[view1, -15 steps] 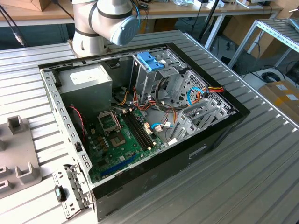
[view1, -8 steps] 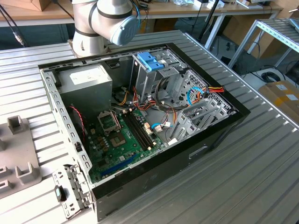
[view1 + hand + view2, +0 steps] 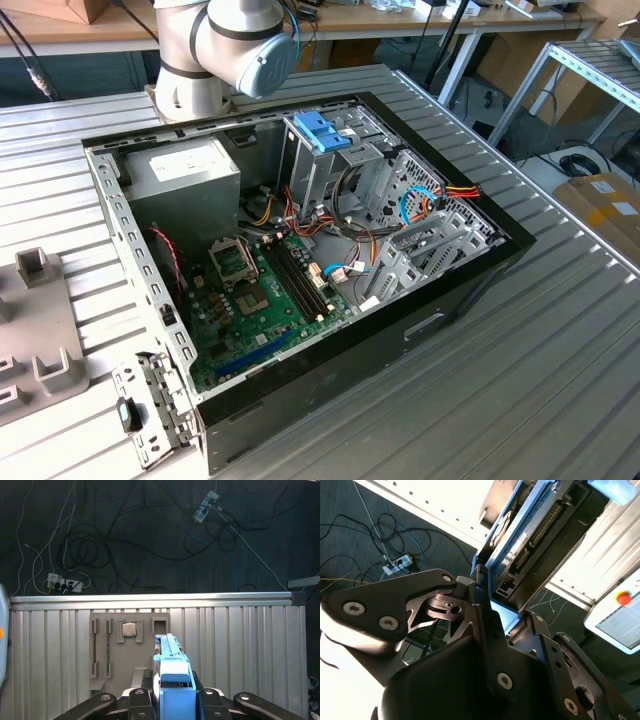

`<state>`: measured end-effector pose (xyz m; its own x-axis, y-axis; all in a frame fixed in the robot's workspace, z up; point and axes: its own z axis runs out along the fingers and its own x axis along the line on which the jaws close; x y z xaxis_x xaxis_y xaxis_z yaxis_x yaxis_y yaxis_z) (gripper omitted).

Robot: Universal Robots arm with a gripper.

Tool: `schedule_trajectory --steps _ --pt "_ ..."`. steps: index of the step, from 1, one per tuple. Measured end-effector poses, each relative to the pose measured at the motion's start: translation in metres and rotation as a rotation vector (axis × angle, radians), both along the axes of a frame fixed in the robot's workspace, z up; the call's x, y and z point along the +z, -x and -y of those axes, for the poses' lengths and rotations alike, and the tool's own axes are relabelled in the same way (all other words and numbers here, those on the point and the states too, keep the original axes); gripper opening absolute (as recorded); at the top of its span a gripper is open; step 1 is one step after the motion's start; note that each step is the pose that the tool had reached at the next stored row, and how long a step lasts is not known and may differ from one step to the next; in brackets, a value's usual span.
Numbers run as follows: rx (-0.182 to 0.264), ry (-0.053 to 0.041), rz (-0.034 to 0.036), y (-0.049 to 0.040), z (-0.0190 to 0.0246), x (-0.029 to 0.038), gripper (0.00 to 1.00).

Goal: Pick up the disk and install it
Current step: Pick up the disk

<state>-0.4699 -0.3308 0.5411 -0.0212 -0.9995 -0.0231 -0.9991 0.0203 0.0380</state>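
My end effector (image 3: 172, 697) is clamped on the disk (image 3: 171, 667). In the first wrist view its light-blue carrier frame is pinched between my dark fingers (image 3: 200, 695). Beyond it lies the ribbed metal surface (image 3: 240, 645), which carries a grey fixture plate (image 3: 120, 660) with a small square chip (image 3: 129, 629) seated in it. Past the surface's edge is a dark floor (image 3: 280, 530) strewn with cables (image 3: 100, 545). In the second wrist view the disk juts out from between my fingers, showing its circuit-board side and blue edging. In the exterior view my arm (image 3: 235, 40) stands at the upper middle of the frame. In front of it an open computer case (image 3: 300, 385) fills the centre, resting on the surface. A bare blue bracket (image 3: 322, 130) sits atop the drive cage (image 3: 310, 175) in the upper middle of the frame.
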Motion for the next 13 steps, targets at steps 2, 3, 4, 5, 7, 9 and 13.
schedule_trajectory --steps 2,3,4,5,7,9,13 --pt "0.0 0.0 0.0 0.0 0.0 0.0007 0.37" --pt "0.0 0.0 0.0 0.0 0.0 0.0012 0.37" --pt "0.0 0.0 0.0001 0.0 0.0 0.0015 0.37" --pt "0.0 0.0 0.0 0.0 0.0 0.0019 0.37" --pt "0.0 0.0 0.0 0.0 0.0 0.0027 0.37" --pt "0.0 0.0 0.0001 0.0 0.0 0.0034 0.37" --pt "0.0 0.0 0.0 0.0 0.0 0.0047 0.37"
